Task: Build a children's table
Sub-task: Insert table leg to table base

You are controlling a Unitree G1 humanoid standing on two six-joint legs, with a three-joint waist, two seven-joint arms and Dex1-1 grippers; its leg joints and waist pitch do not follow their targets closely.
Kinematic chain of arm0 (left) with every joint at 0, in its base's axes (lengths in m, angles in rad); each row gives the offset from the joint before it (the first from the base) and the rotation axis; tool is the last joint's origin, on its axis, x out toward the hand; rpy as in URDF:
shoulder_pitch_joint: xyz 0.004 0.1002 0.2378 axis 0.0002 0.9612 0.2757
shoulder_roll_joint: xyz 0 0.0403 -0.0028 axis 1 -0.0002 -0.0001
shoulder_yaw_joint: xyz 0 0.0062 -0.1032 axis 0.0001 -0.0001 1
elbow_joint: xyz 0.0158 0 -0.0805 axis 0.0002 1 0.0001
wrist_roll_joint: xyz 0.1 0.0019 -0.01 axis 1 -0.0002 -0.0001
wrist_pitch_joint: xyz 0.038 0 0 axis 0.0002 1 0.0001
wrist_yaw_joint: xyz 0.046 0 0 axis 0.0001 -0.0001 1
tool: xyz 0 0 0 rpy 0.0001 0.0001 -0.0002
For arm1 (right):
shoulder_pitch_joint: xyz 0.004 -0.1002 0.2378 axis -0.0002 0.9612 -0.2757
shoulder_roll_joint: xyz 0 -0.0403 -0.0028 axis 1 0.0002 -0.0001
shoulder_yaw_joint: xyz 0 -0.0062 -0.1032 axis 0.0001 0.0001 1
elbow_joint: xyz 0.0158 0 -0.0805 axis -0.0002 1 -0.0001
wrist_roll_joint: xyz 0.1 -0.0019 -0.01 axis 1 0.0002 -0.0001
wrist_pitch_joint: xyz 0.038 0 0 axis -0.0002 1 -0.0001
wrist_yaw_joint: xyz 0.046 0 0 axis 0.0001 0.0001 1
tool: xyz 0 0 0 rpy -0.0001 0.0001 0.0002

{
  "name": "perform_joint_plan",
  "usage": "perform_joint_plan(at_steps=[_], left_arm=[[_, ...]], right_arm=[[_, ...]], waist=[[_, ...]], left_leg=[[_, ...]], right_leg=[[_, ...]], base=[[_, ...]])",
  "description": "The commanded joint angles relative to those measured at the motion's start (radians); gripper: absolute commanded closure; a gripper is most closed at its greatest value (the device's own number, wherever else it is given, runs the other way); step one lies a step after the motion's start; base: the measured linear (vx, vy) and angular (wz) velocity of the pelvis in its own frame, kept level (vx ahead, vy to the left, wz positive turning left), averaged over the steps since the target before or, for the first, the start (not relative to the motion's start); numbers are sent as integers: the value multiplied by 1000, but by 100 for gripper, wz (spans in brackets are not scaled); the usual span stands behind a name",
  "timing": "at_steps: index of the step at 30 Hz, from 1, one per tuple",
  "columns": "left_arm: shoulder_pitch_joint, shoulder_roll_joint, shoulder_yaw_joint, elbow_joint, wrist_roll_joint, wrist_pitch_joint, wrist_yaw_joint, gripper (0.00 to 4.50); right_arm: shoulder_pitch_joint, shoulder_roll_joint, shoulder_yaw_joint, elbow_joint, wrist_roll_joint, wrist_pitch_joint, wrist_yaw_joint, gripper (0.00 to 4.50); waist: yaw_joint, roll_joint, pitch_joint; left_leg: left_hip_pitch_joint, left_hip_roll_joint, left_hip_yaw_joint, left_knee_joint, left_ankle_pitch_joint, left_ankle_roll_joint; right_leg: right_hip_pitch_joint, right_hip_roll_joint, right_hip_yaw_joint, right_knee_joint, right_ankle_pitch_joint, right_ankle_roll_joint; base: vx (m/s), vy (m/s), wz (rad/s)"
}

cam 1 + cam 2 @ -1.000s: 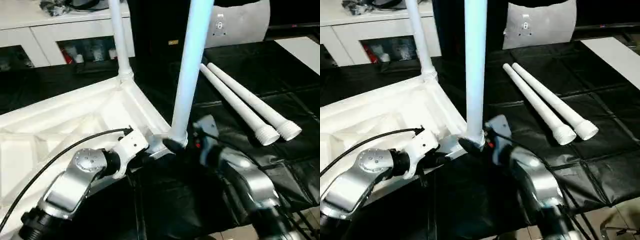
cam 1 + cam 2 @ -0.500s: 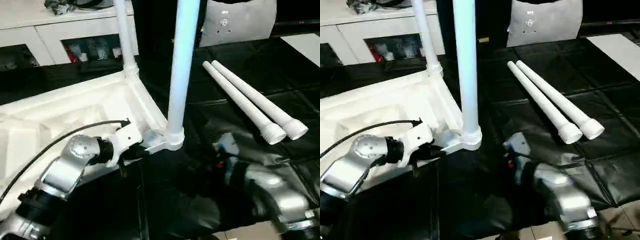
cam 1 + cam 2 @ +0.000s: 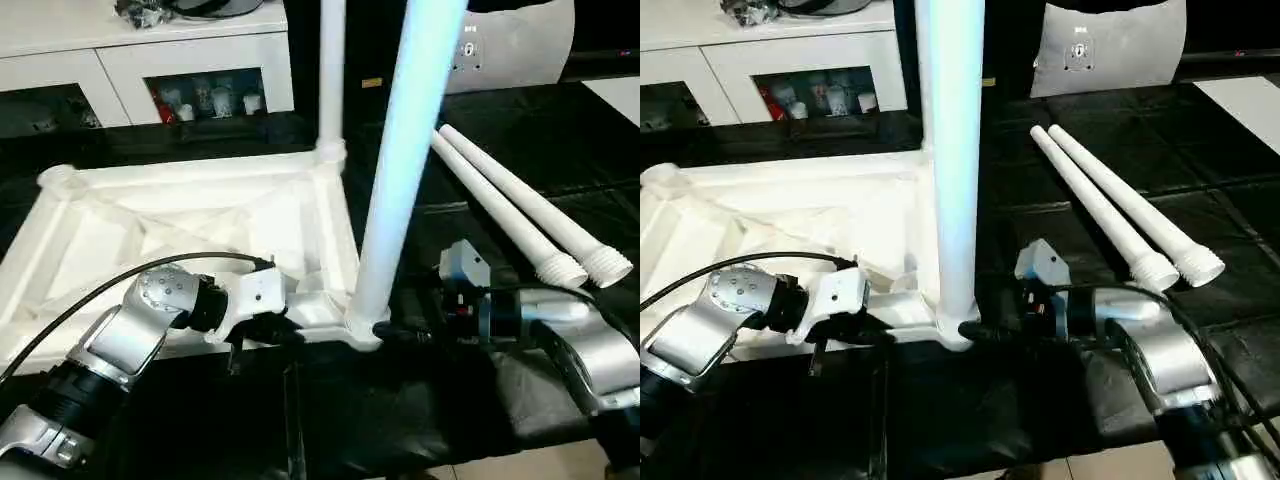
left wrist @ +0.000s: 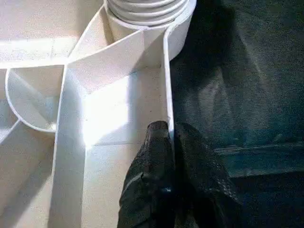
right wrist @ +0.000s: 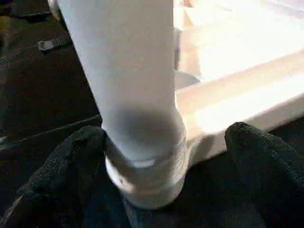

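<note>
The children's table top (image 3: pixel 180 215) lies upside down, white, on the black mat. Two legs stand upright in its sockets: a far one (image 3: pixel 331 70) and a near one (image 3: pixel 405 170). Two more legs (image 3: pixel 520 210) lie loose side by side on the mat to the right. My left gripper (image 4: pixel 168 128) is shut on the top's rim wall, just beside the near corner socket (image 3: pixel 362 328). My right gripper (image 5: pixel 161 142) stands open at the base of the near leg (image 5: pixel 128 80), one black finger (image 5: pixel 71 161) on each side of its collar.
A white cabinet with glass doors (image 3: pixel 150 60) stands behind the table top at the back left. A grey-white cushion (image 3: pixel 515 45) leans at the back right. The black mat (image 3: pixel 1160 130) ends near me at a pale floor strip (image 3: pixel 1090 465).
The whole view has shifted. My right gripper, drawn back from the near leg half a second ago, is at its base again with fingers spread. The left grip on the rim is unchanged.
</note>
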Motion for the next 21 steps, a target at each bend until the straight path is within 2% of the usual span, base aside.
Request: perform_joint_plan(at_steps=[1,6,13,18,21], left_arm=[[-14,2,-48,-1,15,-40,-54,450],[-22,0,-57,12,21,-61,-68,450],[-31,-7,-63,27,27,-79,-77,450],[-36,-5,-64,40,33,-90,-78,450],[-37,-4,-63,45,36,-93,-80,450]], right_arm=[[-17,-6,27,14,-11,-21,43,7],[-48,8,55,62,-30,-54,68,7],[-88,43,84,117,-43,-92,99,77],[-92,46,89,130,-42,-101,117,119],[-92,47,94,134,-42,-102,127,135]], waist=[[-7,-5,-61],[-7,-9,-59],[-9,-9,-58],[-7,-9,-58],[-7,-9,-56]], left_leg=[[19,8,11,-54,-197,44],[17,7,10,-55,-198,46],[18,8,10,-56,-218,43],[16,8,10,-56,-204,45],[16,8,10,-57,-215,46]], right_leg=[[43,-29,15,-56,-53,-270],[43,-29,14,-55,-60,-277],[40,-30,16,-58,-108,-270],[42,-28,15,-55,-73,-272],[41,-30,15,-57,-88,-272]], base=[[0,0,0],[0,0,0],[0,0,0],[0,0,0],[0,0,0]])
